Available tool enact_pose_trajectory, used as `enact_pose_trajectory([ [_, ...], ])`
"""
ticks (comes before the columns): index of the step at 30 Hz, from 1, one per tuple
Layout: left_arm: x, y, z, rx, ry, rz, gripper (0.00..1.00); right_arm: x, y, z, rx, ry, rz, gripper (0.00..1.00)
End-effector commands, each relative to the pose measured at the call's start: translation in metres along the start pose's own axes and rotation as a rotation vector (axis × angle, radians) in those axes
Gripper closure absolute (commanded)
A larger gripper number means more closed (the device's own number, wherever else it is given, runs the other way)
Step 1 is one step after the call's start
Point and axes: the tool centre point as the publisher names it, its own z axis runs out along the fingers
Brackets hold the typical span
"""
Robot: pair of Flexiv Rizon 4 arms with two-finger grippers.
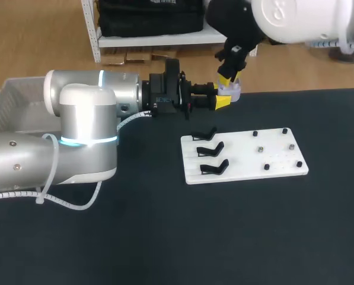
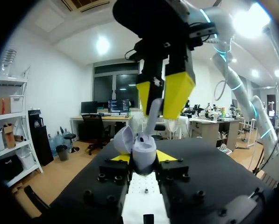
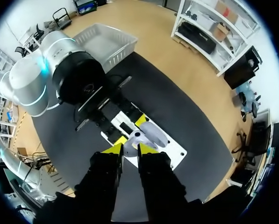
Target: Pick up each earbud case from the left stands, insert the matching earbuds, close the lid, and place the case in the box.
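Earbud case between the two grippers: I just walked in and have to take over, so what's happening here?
The left gripper holds the lavender earbud case, lid open. The right gripper, directly above, has a pale earbud pinched at the case's mouth. All three black stands on the white board are empty.

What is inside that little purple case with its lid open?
What looks like a pale earbud, pinched by the right hand, reaches down into the case. The case's wall and that hand hide the rest of its inside.
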Motion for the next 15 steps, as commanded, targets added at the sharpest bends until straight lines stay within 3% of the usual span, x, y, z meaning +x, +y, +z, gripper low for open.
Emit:
enact_pose_trajectory([
  [1, 0.0001, 0.0005, 0.0002, 0.0, -0.001, 0.0, 1.0, 0.001, -0.0004, 0.0044, 0.007, -0.005, -0.004, 1.0],
  [15, 0.0001, 0.0005, 0.0002, 0.0, -0.001, 0.0, 1.0, -0.0004, -0.0023, 0.0096, 0.014, 0.005, -0.007, 1.0],
])
